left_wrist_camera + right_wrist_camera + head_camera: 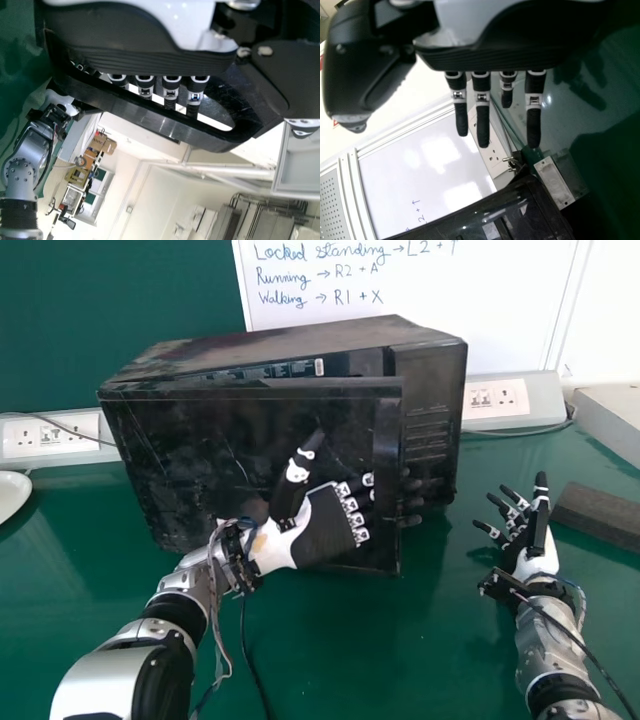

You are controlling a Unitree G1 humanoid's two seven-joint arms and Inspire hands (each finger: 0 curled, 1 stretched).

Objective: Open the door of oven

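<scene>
Your left hand (328,526): fingers extended rather than clenched, slipped between the handle and the door panel, tips emerging past the bar. The thumb (290,482) stands clear of them, up in front of the panel. No closed grip seen; I read it as a hook hold.

Directly over those fingers runs the vertical door handle (388,445); the left wrist view shows them inside its loop. Behind the palm, spreading toward the robot's left, is the black oven door (190,465). Beyond the fingers sits the oven body (432,405), upright on the green table (400,640). A wedge-shaped gap tops the door, widest at the handle side.

Progress: you have the handle engaged and the door ajar. Left to do, in my judgement, is most of the swing, then getting your fingers out of the loop. Pull toward yourself and arc to the robot's left; a straight pull might drag the oven or let the fingers slip.

Farther out, well to the right of those fingers, your right hand (538,562) is released, fingers loosely extended, holding nothing. Just beyond it lies a dark block (600,516).
</scene>
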